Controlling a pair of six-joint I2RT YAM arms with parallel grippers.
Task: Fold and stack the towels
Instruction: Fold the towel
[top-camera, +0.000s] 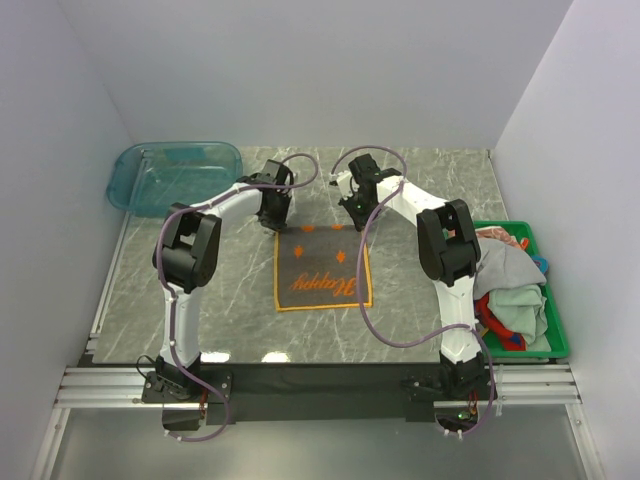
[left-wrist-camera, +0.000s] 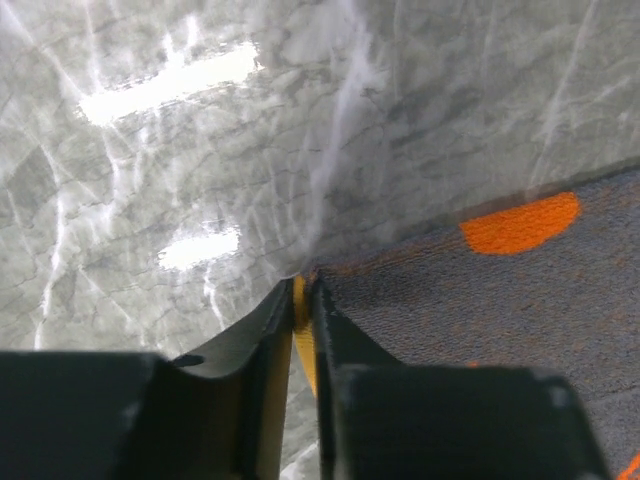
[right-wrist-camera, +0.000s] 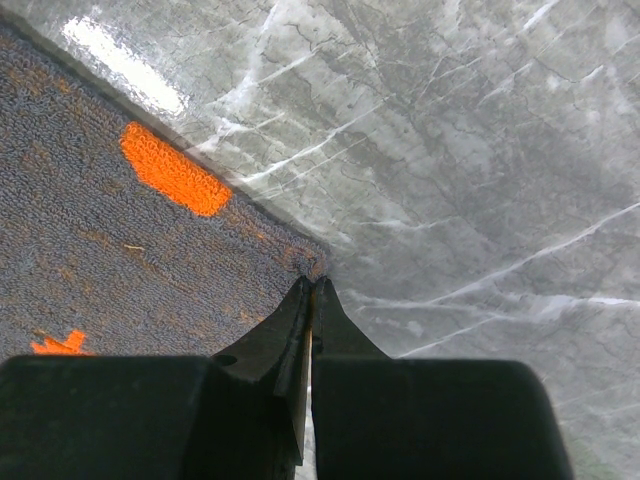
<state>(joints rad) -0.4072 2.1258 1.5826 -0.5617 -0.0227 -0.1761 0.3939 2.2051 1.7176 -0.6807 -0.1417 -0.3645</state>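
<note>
A dark grey towel (top-camera: 322, 268) with an orange hem, orange marks and orange lettering lies spread flat on the marble table. My left gripper (top-camera: 277, 222) is at its far left corner. In the left wrist view the gripper (left-wrist-camera: 303, 285) is shut, with the towel's (left-wrist-camera: 480, 300) orange hem pinched between its fingers. My right gripper (top-camera: 355, 212) is at the far right corner. In the right wrist view the gripper (right-wrist-camera: 312, 285) is shut, its tips pinching the bunched corner of the towel (right-wrist-camera: 130, 260). More towels, grey (top-camera: 505, 268), pale green (top-camera: 515, 308) and red (top-camera: 495, 325), are heaped at the right.
A green crate (top-camera: 557, 335) at the right table edge holds the heap of towels. A clear teal tub (top-camera: 175, 175) stands at the back left. White walls close in the table on three sides.
</note>
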